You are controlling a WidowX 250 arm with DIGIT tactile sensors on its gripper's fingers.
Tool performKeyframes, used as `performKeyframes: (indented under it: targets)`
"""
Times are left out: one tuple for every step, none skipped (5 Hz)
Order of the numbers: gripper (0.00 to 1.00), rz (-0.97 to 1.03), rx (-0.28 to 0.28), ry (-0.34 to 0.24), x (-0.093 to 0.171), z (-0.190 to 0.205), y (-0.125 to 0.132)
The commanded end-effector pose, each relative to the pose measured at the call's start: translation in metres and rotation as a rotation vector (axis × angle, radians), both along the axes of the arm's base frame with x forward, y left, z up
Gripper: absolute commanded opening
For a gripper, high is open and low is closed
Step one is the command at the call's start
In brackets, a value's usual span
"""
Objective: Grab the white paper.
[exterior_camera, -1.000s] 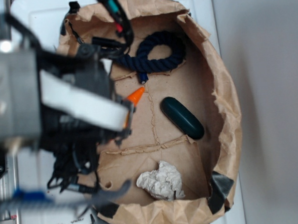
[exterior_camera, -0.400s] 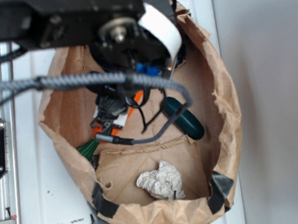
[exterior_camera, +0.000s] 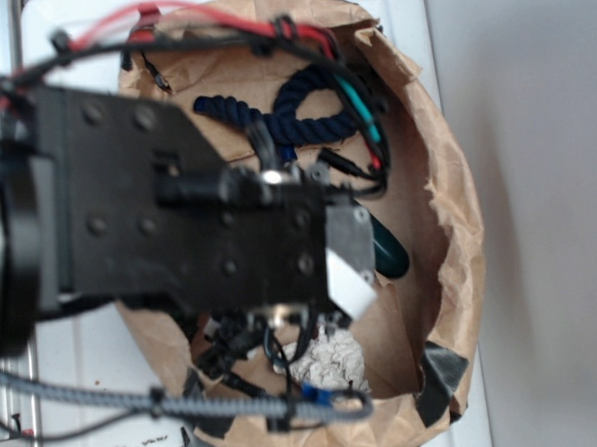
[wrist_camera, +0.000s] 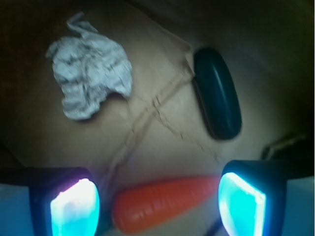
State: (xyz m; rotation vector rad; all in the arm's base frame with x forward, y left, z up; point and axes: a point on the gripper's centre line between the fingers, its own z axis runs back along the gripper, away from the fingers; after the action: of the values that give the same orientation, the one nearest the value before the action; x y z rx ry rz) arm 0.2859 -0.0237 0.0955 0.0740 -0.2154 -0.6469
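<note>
- The white paper (wrist_camera: 90,69) is off-white, mottled with grey creases
- The carrot (wrist_camera: 165,209) is plain orange
- The oblong case (wrist_camera: 217,92) is very dark green, near black
- The paper bag (exterior_camera: 448,206) is light brown, with black tape (exterior_camera: 439,371) patches on its rim
- The rope (exterior_camera: 302,108) is navy blue
- The fingers (wrist_camera: 75,206) glow cyan, one tinged pink at its top edge, set in black housings
- The arm (exterior_camera: 179,230) is black; its wires (exterior_camera: 208,23) are red, teal and black
- The tabletop (exterior_camera: 68,35) is white
</note>
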Motion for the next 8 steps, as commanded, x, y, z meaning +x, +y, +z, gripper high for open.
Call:
performKeyframes:
  targets:
    - [1.0, -0.044, -0.044, -0.039, 0.008, 0.013, -0.024]
    - [1.0, -0.044, -0.044, -0.039, 0.008, 0.013, -0.024]
    - [1.0, -0.044, -0.044, -0.039, 0.008, 0.013, -0.024]
    - [1.0, -0.183, -0.116, -0.119, -0.006, 0.016, -0.016]
    - [1.0, -0.195, -0.241, -0.125, 0.0, 0.007, -0.006]
    - [1.0, -0.228, -0.311, -0.13, 0.009, -0.002, -0.005]
    - [1.0, -0.215, -0.291, -0.121, 0.017, -0.01, -0.005]
    - [1.0, -0.283, -0.345, -0.107, 0.016, -0.008, -0.01]
